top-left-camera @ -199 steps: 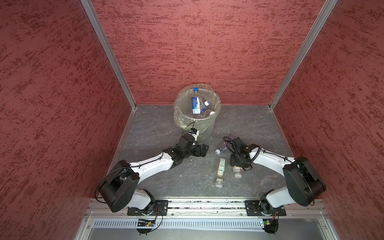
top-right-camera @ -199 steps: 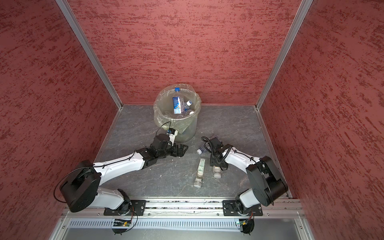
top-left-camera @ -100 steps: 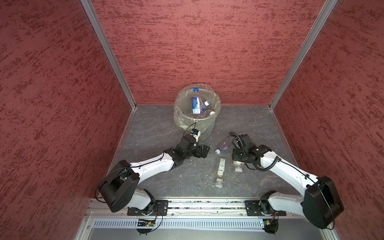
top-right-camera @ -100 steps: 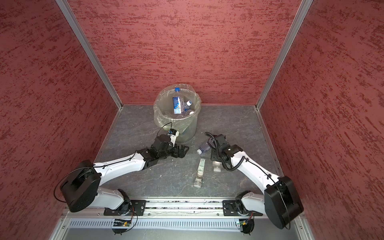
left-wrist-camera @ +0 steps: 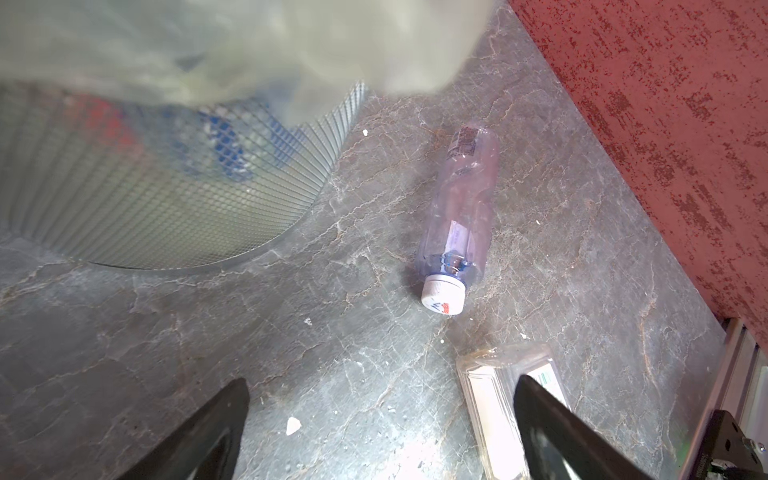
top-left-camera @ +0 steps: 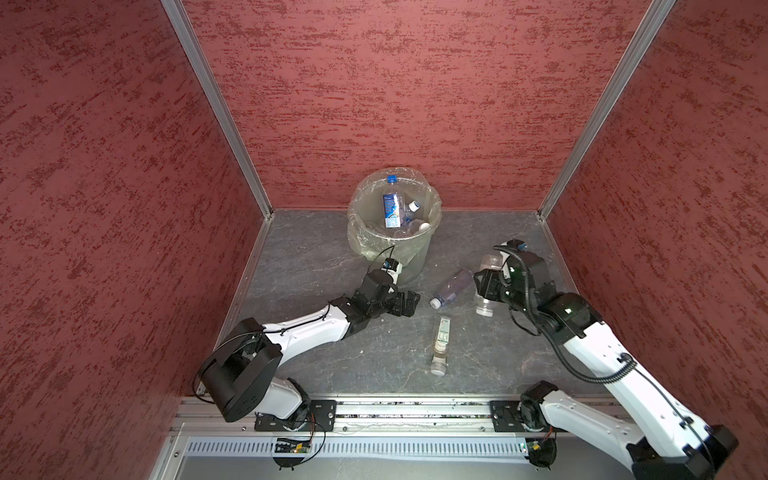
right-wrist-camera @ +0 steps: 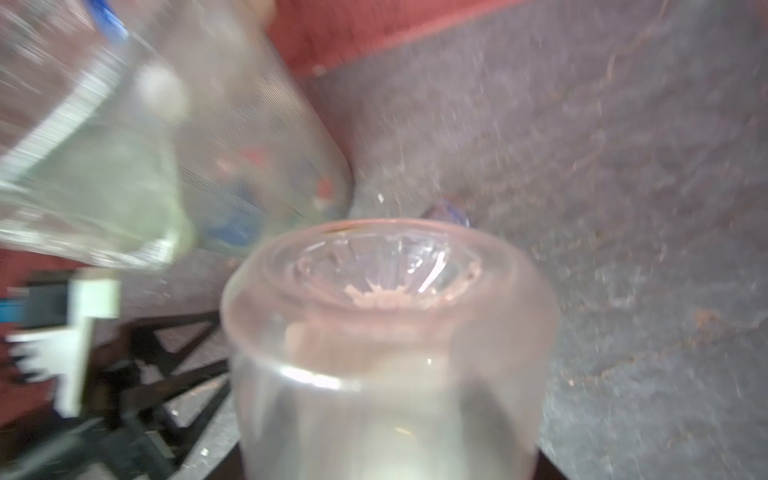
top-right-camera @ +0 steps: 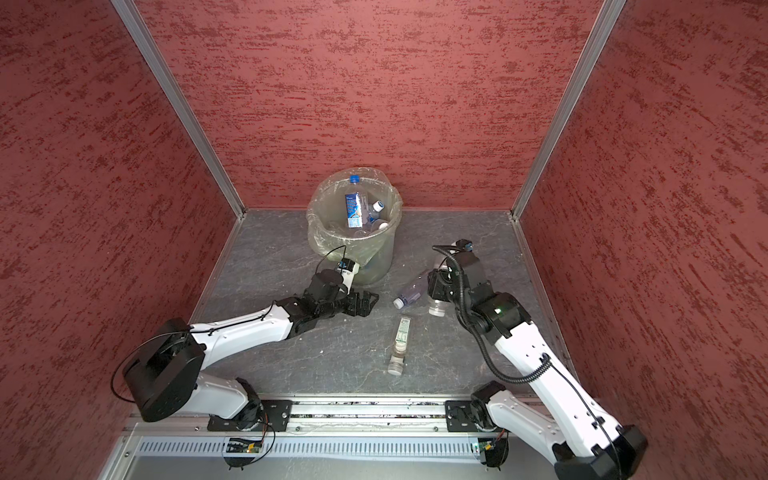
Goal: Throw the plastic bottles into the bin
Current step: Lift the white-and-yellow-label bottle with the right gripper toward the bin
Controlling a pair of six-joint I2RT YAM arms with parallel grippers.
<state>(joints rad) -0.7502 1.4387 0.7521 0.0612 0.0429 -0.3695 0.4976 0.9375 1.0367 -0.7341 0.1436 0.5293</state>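
The step in hand is the carry: the right hand [top-left-camera: 485,286] is clamped across the middle of a clear bottle [right-wrist-camera: 390,332], held off the worktop [top-left-camera: 316,257] to the right of the bin [top-left-camera: 358,216] and lower than its rim. The bottle hangs roughly upright with its cap down and its base up.

The bin stands at the back wall. It already holds several bottles, among them a blue-labelled bottle [top-left-camera: 390,210] leaning upright inside.

Two bottles lie on the worktop in front of the bin, on its right side. A purple-tinted bottle [top-left-camera: 453,286] with a white cap is the nearer, just beside the held one. A white-labelled bottle [top-left-camera: 441,336] lies further out, towards the robot's base.

The left hand [top-left-camera: 405,302] hovers low just in front of the bin with its jaws wide apart and nothing between them. The purple-tinted bottle lies ahead of it.

The next move probably calls for lifting the held bottle above the rim and across to the bin's mouth, then letting go — clearing the crinkly liner on the way. The left hand looks placed to go for the purple-tinted bottle.
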